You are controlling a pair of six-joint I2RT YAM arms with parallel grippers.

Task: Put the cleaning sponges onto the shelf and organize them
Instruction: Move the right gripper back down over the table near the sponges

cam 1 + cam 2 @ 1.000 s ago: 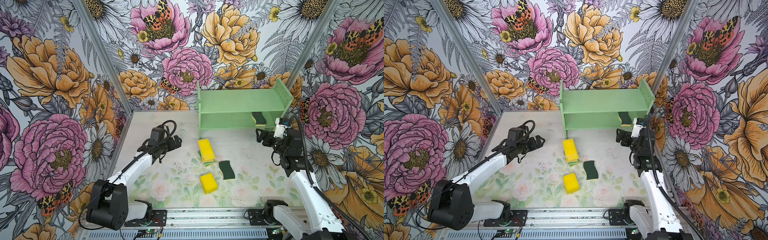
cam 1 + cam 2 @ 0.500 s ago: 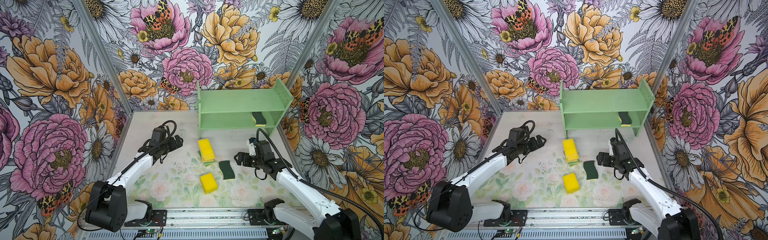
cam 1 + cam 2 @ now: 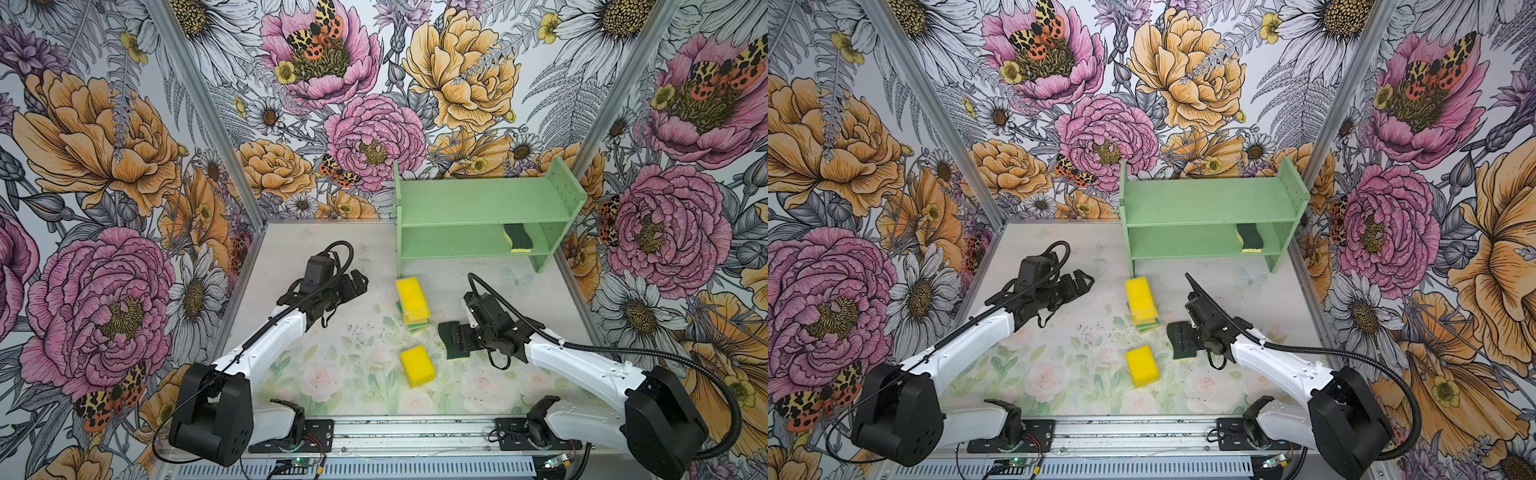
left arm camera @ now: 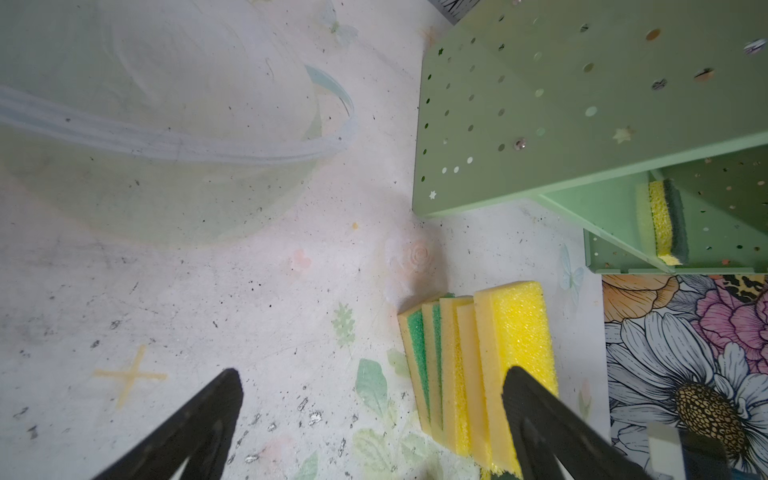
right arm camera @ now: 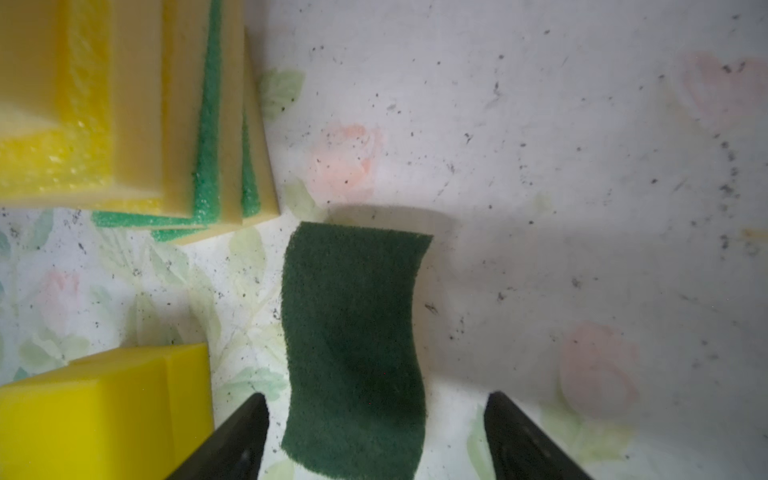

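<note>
While our right gripper (image 5: 376, 401) hangs low over the wavy dark green sponge (image 5: 353, 332), its fingers stand wide apart, one on each side, and do not touch it. That sponge lies flat near the middle of the table (image 3: 291, 249), just beside a leaning pile of sponges (image 3: 411, 301). A lone yellow sponge (image 3: 417, 365) lies nearer the front edge. Our left gripper (image 4: 372, 374) is spread wide too and holds nothing. We see the green shelf (image 3: 478, 203) in the back right corner, with one dark sponge (image 3: 518, 237) at the right end of its lower board.
</note>
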